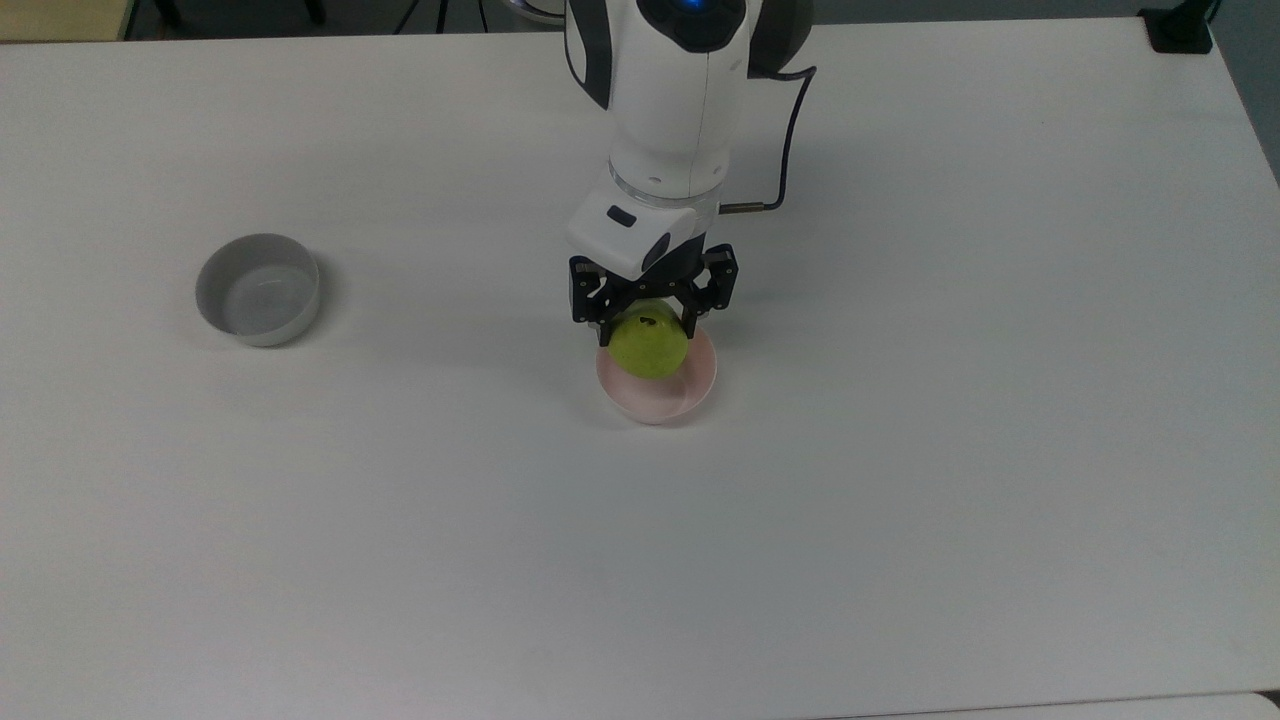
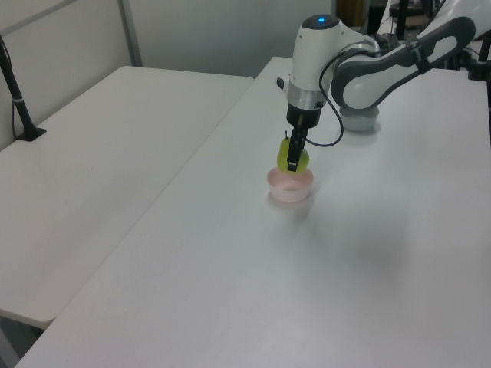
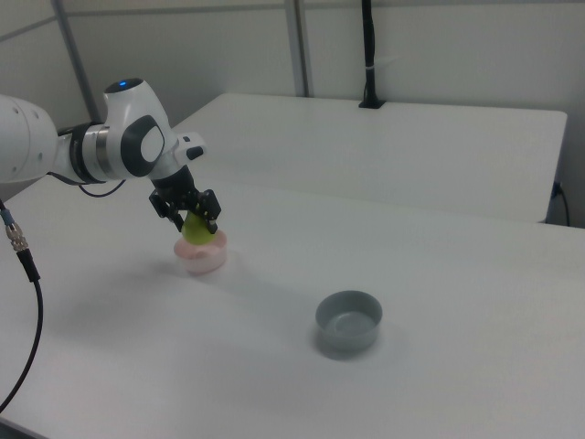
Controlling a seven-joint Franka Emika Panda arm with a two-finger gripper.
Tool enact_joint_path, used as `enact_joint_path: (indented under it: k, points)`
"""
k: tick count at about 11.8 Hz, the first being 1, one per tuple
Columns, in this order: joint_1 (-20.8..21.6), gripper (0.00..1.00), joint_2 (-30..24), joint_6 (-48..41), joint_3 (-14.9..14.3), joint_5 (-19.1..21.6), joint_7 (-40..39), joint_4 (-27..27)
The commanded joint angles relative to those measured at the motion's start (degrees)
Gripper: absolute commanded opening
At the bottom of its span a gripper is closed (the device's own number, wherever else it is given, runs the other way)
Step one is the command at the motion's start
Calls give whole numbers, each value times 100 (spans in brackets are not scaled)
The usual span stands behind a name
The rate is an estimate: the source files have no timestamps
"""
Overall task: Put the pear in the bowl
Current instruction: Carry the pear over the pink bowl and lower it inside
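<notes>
The yellow-green pear [image 1: 648, 347] [image 2: 294, 159] [image 3: 196, 229] hangs between the black fingers of my gripper [image 1: 645, 325] [image 2: 292, 161] [image 3: 191, 219], which is shut on it. Directly beneath it stands the pale pink bowl [image 1: 667, 395] [image 2: 289, 188] [image 3: 201, 259], near the table's middle. The pear sits low over the bowl's opening, and its underside is level with the rim in the left view. Whether it touches the bowl's inside cannot be told. The arm covers the bowl's far rim in the top view.
A grey-white straight-sided bowl [image 1: 258, 289] [image 3: 348, 320] stands apart at the top view's left; the arm partly hides it in the left view. A second white table [image 2: 100, 146] adjoins this one. A black cable [image 1: 787, 130] hangs beside the arm's wrist.
</notes>
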Motion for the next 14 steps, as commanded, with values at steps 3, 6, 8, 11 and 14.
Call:
enact_joint_path:
  k: [3, 6, 8, 11, 14]
  points:
    - [86, 58, 119, 336, -14, -106, 189, -97]
    - [113, 59, 198, 432, -14, -106, 189, -96]
    - [113, 70, 207, 451, -14, -106, 189, -96]
    - [113, 86, 207, 451, -14, -106, 189, -96]
    - [113, 94, 207, 451, -14, -97, 233, -96]
